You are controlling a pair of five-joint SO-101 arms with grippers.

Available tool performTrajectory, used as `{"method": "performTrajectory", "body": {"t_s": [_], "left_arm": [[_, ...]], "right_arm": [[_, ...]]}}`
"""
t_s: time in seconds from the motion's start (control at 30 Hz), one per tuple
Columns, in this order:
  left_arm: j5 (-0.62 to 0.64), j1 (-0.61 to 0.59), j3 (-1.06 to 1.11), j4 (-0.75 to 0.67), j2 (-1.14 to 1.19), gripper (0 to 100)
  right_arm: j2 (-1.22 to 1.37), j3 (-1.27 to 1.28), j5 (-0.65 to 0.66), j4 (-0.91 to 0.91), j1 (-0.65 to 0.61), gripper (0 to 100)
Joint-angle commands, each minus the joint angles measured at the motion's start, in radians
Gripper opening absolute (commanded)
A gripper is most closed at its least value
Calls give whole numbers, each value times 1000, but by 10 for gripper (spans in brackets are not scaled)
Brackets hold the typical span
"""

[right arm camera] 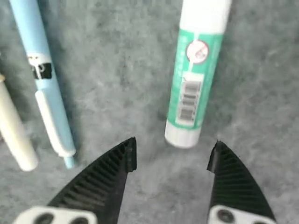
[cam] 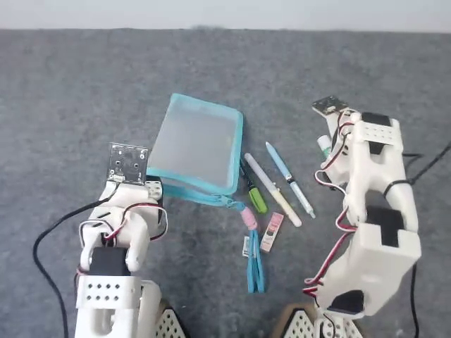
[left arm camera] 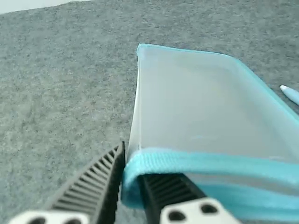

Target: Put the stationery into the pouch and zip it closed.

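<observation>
Left wrist view: the left pincer (left arm camera: 132, 161) is clamped on the teal rim of the pouch (left arm camera: 196, 107), which lies on the grey tabletop (left arm camera: 60, 93). The pouch looks soft and limp, so the stiffer rim is the sound hold. The right pincer (right arm camera: 174, 149) hangs spread over the glue stick (right arm camera: 194, 70), which is probably light, rigid and slick, best pinched across its middle.

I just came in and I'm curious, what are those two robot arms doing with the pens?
They are packing stationery into a pouch. The left arm's fingers pinch the pouch's teal edge. The right arm's fingers are open over the glue stick. The pens lie on the grey mat beside the pouch.
</observation>
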Motion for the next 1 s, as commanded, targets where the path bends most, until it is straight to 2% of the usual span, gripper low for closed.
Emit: {"method": "performTrajectory", "body": {"t_s": [0.0, 0.27, 0.5, 0.57, 0.77, 0.97], "left_arm": [[15, -6, -28, -40, -23, 12], [15, -6, -28, -40, -23, 12], [15, -6, -27, -40, -23, 12], [15, -6, -27, -40, -23, 12], [18, -6, -25, -40, -23, 12], [23, 3, -13, -64, -23, 12]], "right_arm": [[1, -49, 15, -82, 4, 242], [87, -51, 17, -130, -44, 229], [99, -51, 9, -120, -38, 9], [79, -51, 9, -102, -36, 9], [-87, -51, 9, 50, -44, 8], [-386, -35, -2, 240, -96, 8]]}}
